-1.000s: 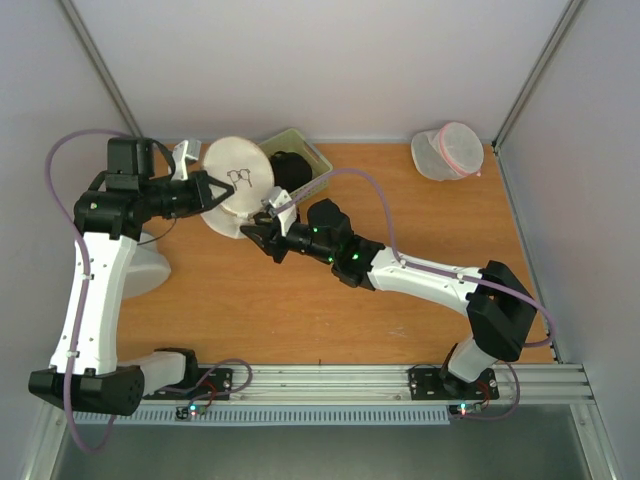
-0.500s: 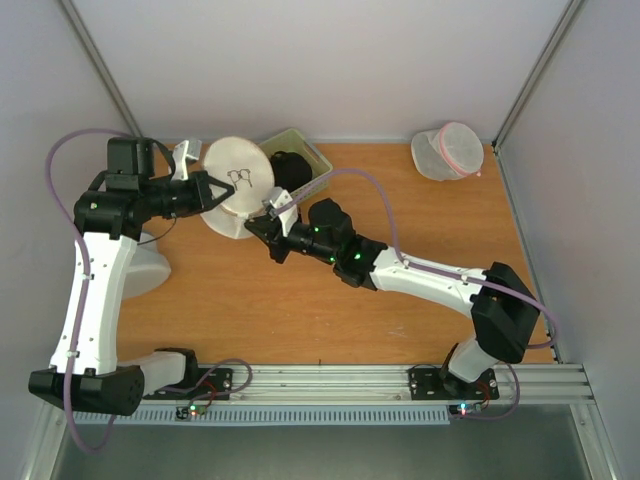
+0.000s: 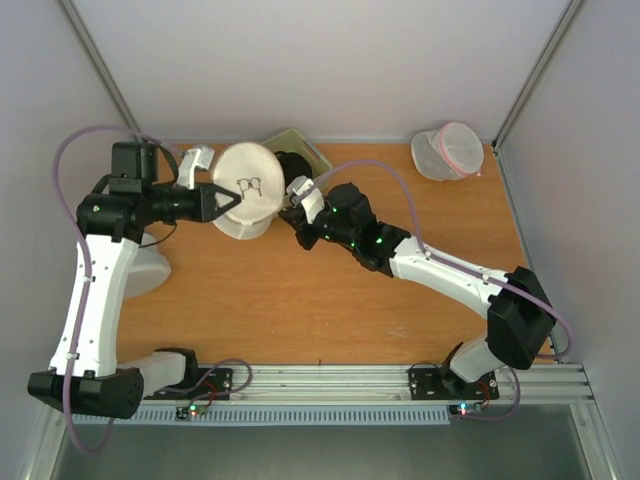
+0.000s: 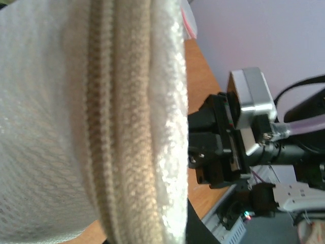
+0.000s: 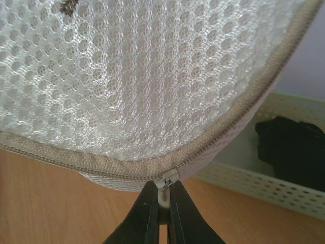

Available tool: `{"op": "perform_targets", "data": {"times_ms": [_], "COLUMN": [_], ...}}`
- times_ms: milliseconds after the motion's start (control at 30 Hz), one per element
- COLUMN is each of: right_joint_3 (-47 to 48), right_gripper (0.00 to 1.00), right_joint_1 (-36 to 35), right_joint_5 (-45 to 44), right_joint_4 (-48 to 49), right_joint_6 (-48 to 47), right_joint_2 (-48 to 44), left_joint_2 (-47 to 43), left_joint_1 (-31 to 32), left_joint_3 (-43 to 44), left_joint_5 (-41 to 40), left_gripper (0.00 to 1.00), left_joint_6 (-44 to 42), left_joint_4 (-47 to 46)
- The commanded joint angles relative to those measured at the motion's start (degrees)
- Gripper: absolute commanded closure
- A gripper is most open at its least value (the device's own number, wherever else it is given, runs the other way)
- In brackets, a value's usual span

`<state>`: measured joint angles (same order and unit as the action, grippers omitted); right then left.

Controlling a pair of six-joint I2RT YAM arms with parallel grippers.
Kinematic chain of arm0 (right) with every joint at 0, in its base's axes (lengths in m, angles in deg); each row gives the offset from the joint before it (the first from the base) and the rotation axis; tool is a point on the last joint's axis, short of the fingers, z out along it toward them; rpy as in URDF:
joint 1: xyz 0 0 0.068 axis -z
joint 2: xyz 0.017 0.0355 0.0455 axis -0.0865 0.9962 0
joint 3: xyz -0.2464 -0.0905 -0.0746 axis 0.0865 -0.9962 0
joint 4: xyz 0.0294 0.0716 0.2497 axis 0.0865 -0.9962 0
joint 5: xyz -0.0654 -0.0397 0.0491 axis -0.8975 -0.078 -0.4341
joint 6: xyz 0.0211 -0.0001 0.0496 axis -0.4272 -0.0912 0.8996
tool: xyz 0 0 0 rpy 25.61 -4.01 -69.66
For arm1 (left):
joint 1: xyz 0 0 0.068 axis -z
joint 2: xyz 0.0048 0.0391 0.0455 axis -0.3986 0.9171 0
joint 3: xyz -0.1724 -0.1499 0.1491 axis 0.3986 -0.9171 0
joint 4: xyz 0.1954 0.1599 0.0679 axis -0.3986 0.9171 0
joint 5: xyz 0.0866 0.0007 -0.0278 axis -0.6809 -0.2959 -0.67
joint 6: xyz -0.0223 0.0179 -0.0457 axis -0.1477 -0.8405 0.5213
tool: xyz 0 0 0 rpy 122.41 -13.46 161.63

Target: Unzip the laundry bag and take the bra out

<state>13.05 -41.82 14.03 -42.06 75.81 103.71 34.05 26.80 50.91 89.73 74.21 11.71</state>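
The round cream-white mesh laundry bag [image 3: 250, 190] is held tilted up off the table at the back left. My left gripper [image 3: 226, 200] is shut on its left edge. In the left wrist view the bag [image 4: 61, 101] and its beige zip tape [image 4: 119, 132] fill the left side of the frame. My right gripper [image 3: 294, 212] is at the bag's right edge. In the right wrist view it [image 5: 163, 203] is shut on the small pale zip pull [image 5: 164, 190] under the bag [image 5: 152, 76]. A small dark mark [image 3: 248, 184] shows on the bag's face. No bra shows.
A pale green perforated tray [image 3: 303, 147] with a dark item [image 3: 292, 168] stands right behind the bag; both show in the right wrist view [image 5: 254, 175]. A white mesh bag with a pink zip [image 3: 447, 150] lies back right. A greyish-white mesh bag [image 3: 150, 270] lies by the left arm.
My right gripper has moved from the bag's lower edge up and to the right round its rim. The bag and my left gripper have shifted slightly right.
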Motion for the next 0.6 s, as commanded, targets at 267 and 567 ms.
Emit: {"op": "perform_targets", "data": {"times_ms": [267,567], "right_joint_3": [-3.6,-8.2], "right_gripper": [0.99,0.99], "right_joint_1": [-1.5,-6.6], "right_joint_5": [-0.3,4.3], "right_joint_4": [-14.6,-12.3], "right_joint_6": [-6.3,-2.7], "right_joint_2": [-3.6,1.9], "left_joint_2": [-0.7,6.4], "left_joint_1": [1.3,1.5], "left_joint_3": [-17.9,-30.7], "left_joint_5": [6.0,2.6], "left_gripper": [0.99,0.31], "left_joint_6": [-8.7,-10.6], "left_joint_4": [-9.4,-22.4]}}
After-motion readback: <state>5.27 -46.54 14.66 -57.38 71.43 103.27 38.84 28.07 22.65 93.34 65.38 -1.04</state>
